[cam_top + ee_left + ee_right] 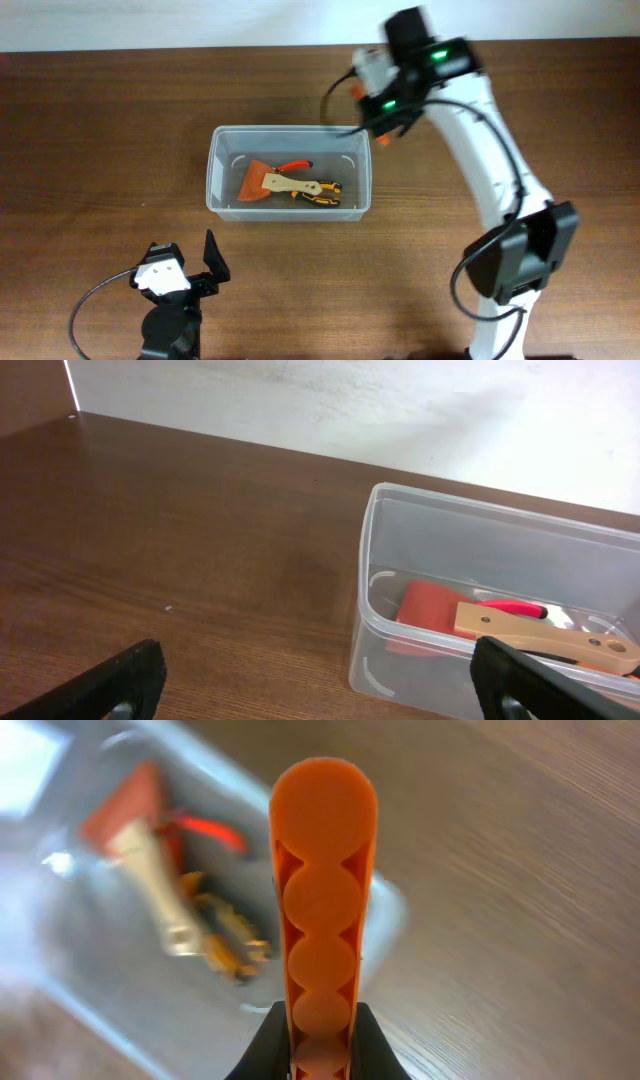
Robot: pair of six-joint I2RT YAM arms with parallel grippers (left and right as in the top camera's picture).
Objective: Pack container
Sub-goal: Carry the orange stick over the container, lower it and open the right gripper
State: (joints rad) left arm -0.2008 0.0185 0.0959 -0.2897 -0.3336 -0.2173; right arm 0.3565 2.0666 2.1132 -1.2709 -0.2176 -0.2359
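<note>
The container [213, 170] is a clear plastic tub on the table's middle. It holds a red scraper with a wooden handle [272, 181] and orange-black pliers [322, 193]. It also shows in the left wrist view [400, 550] and, blurred, in the right wrist view [70, 960]. My right gripper [322, 1042] is shut on an orange plastic tool handle [322, 900] and holds it in the air by the tub's far right corner [375, 100]. My left gripper [320, 685] is open and empty, well above the table in front of the tub's left end.
A white wall [350, 400] stands behind the table's far edge. The right arm's white links [490, 150] reach across the right side of the table. A black cable [95, 300] loops by the left arm's base.
</note>
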